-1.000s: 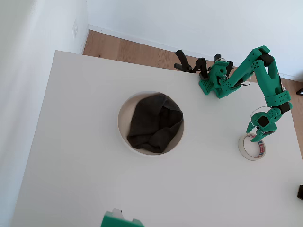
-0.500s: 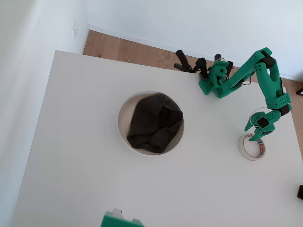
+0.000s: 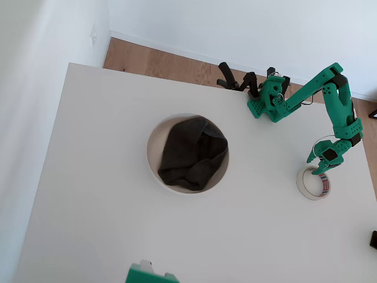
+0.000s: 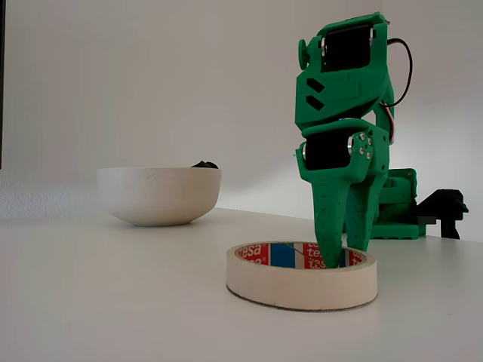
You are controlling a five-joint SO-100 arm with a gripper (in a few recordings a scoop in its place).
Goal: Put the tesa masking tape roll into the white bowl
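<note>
From left to right in the overhead view I see the white bowl (image 3: 187, 153) with its dark cloth (image 3: 192, 152), then, well apart, the tesa masking tape roll (image 3: 314, 183) flat on the table (image 3: 94, 206). Over the last second my gripper (image 4: 341, 258) has shifted slightly at the roll's far edge; its fingers stand narrowly apart, one tip dipping inside the core, the other outside the roll's wall, so I judge the grasp not yet made.

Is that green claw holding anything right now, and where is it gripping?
Not clearly. One finger of the claw reaches into the core of the tape roll, which lies flat on the table; whether it pinches the wall cannot be told.
</note>
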